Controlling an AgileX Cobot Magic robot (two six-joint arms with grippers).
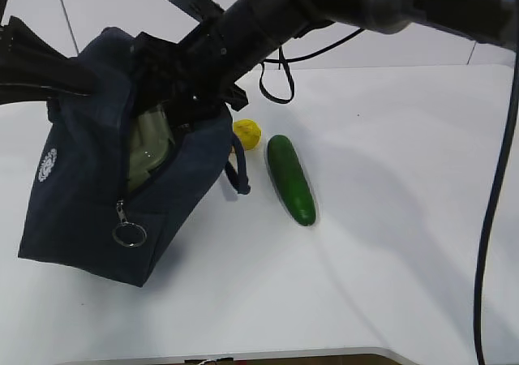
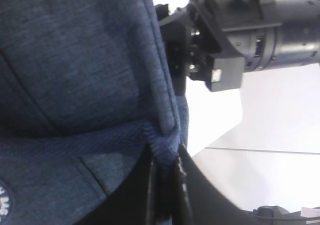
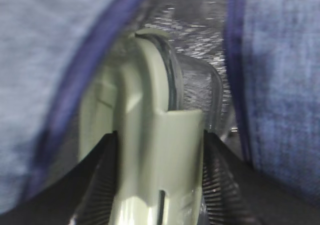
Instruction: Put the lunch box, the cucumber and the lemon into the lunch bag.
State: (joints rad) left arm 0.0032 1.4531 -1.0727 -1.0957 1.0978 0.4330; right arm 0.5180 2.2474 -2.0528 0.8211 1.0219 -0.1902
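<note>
Fabric at the far left is what the left gripper (image 2: 162,185) has hold of: in its wrist view the two dark fingers close from either side on a folded ridge of the lunch bag (image 1: 81,195), jaws nearly together with only the cloth between them, and my guess is that this pinch is there to keep the bag's wall up and its mouth spread while the other arm works. Further right, the bag stands on the white table (image 1: 389,243) with its zipper run open down the side, the ring pull (image 1: 129,234) hanging low, and the gap shows pale green inside. That is the lunch box (image 3: 150,150), already partly within the opening: the right wrist view has silver foil lining behind it and blue fabric to either side. It goes in on edge, lid turned sideways, probably because the slit is narrow. The right gripper (image 3: 157,185) reaches in from above and clamps the box across lid and glass, the ribbed pads pressed to both faces, jaws set as wide as the box is thick. Whether the box already rests on the bag's floor I cannot tell. Right of the bag, outside it, the lemon (image 1: 247,133) sits just beside the bag's end by a loop handle, and the cucumber (image 1: 291,178) lies near it on the table, both yet to go in
</note>
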